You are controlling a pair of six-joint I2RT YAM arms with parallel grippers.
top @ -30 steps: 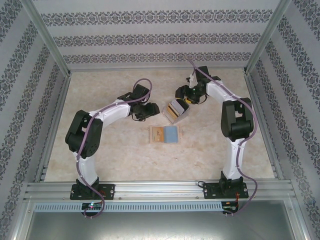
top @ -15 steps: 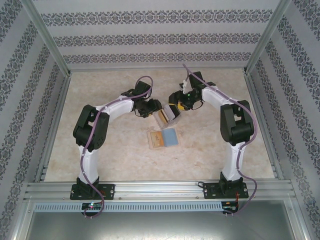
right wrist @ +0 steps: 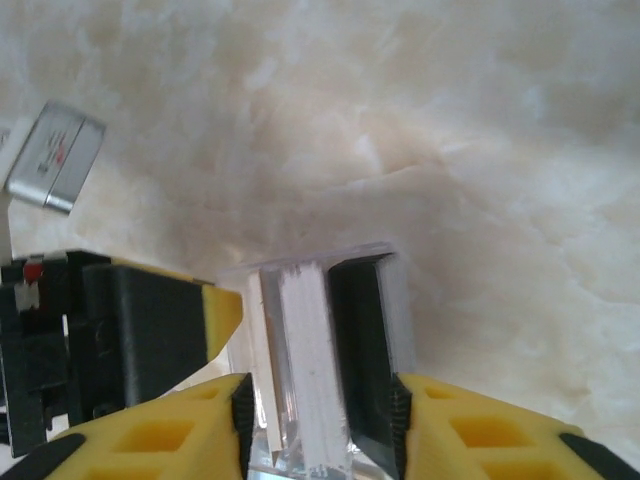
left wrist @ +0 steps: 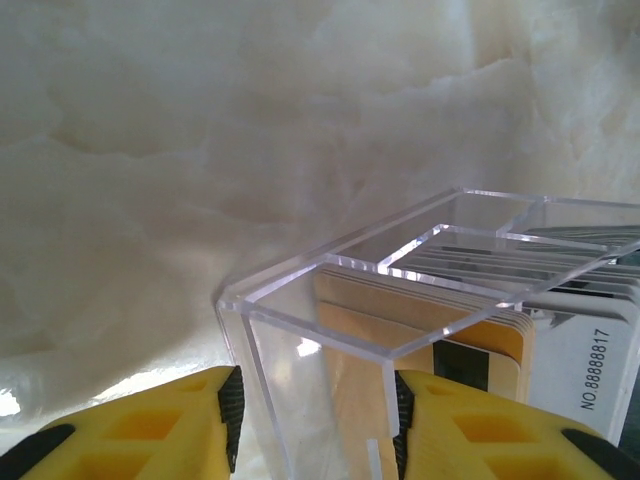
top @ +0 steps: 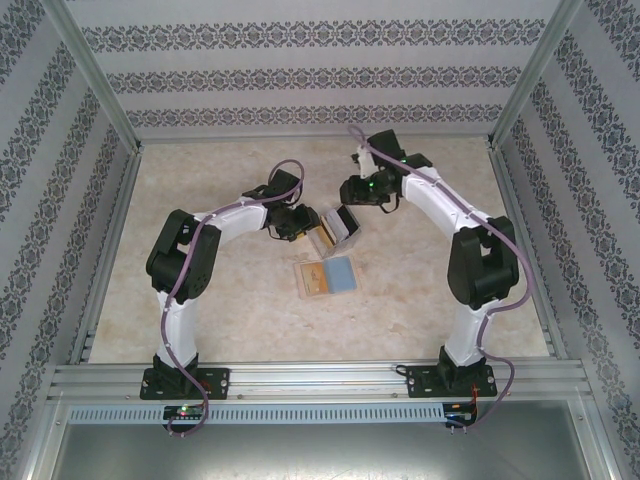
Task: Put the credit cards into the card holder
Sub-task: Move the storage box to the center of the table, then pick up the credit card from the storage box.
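Note:
The credit cards (left wrist: 430,320) stand on edge in a clear plastic box (top: 335,230) in the middle of the table; tan, white and dark ones show through its walls. My left gripper (left wrist: 315,420) is shut on one corner of the box, a pad against each wall. From the far side my right gripper (right wrist: 320,420) is part open above the box's other end, with white and black card edges (right wrist: 305,360) in view below between its pads. In the top view the left gripper (top: 303,226) is at the box and the right gripper is apart behind it. The card holder (top: 327,276) lies open just in front of it, tan and bluish.
The marble-patterned table top (top: 230,300) has free room on the left, the right and at the front. Patterned walls and metal frame rails (top: 110,250) close it in. A finger of the left gripper (right wrist: 150,320) shows beside the box in the right wrist view.
The left gripper has come in onto the clear box and narrowed its jaws against it; the right one has risen clear of it. The box has shifted slightly left, and the right arm has swung left and further back.

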